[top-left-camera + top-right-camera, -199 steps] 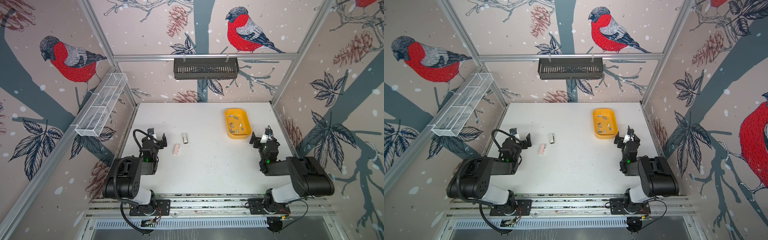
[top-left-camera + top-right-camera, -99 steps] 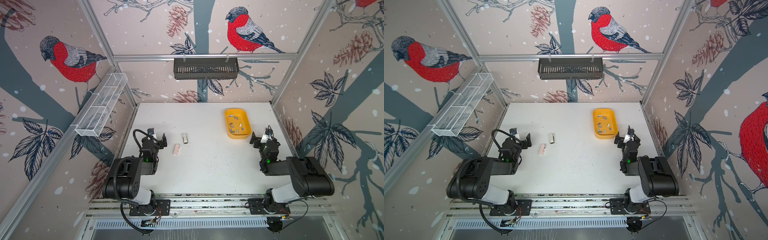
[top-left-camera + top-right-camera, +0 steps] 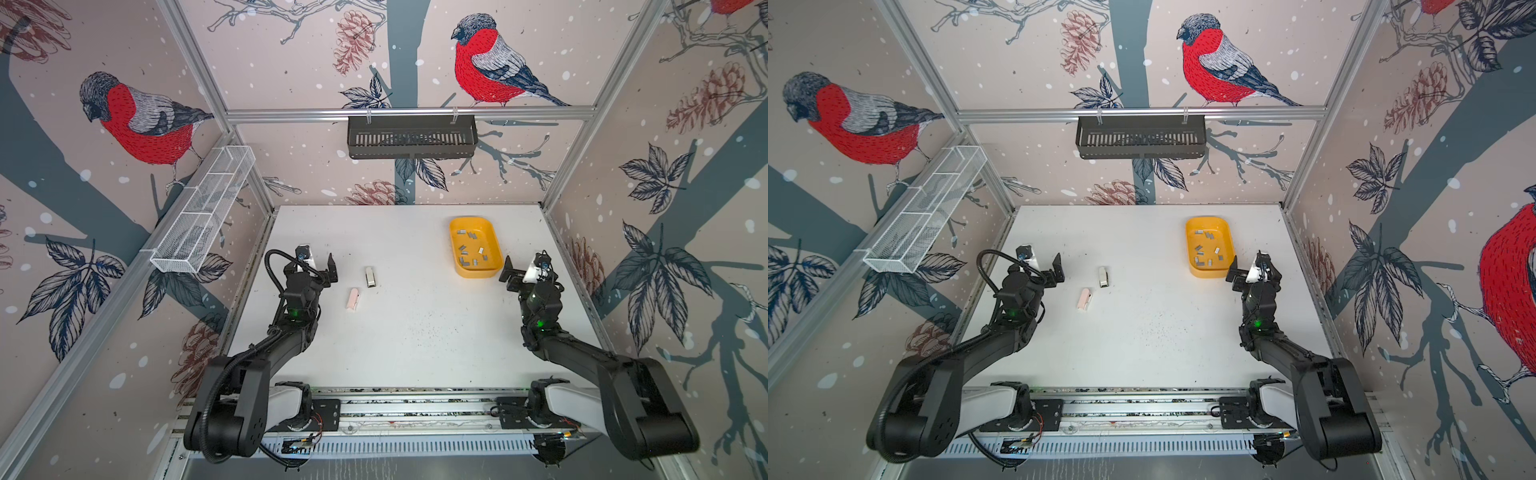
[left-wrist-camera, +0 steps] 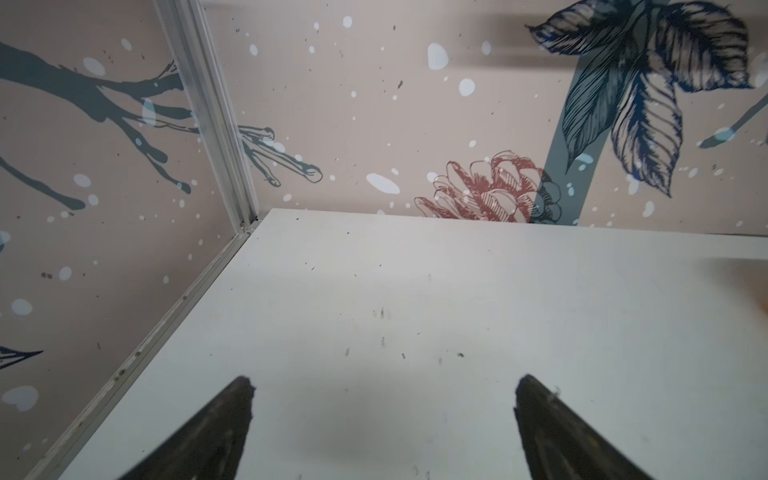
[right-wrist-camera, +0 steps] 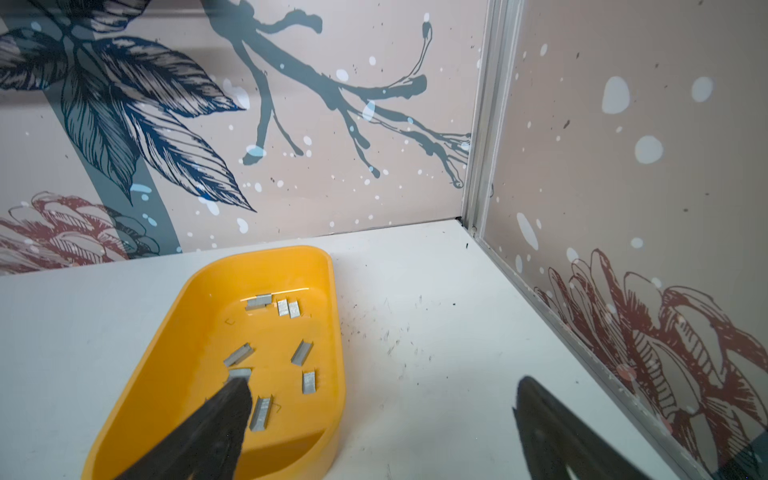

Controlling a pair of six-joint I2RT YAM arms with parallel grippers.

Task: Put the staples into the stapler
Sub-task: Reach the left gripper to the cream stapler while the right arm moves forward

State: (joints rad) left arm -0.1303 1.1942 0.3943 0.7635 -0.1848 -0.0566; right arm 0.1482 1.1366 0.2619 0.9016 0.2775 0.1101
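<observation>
The staples [image 5: 302,352] are several short grey strips loose in a yellow tray [image 5: 189,293]; both top views show the staples [image 3: 468,249] [image 3: 1208,250] at the table's back right. Two stapler-sized bodies lie left of centre: a pale pink one [image 3: 353,299] [image 3: 1084,299] and a white one with a metal end [image 3: 371,277] [image 3: 1104,277]. Which is the stapler I cannot tell. My left gripper [image 3: 320,264] [image 3: 1043,263] [image 4: 384,380] stands open and empty, left of both. My right gripper [image 3: 524,266] [image 3: 1246,266] [image 5: 382,380] is open at the tray's near right corner, both fingers clear of the tray.
The enclosure walls stand close to both arms on their outer sides. On the back wall hangs a black slotted basket [image 3: 411,136], and a white wire rack [image 3: 203,210] is on the left wall. Fine dark specks dot the white table [image 3: 415,332].
</observation>
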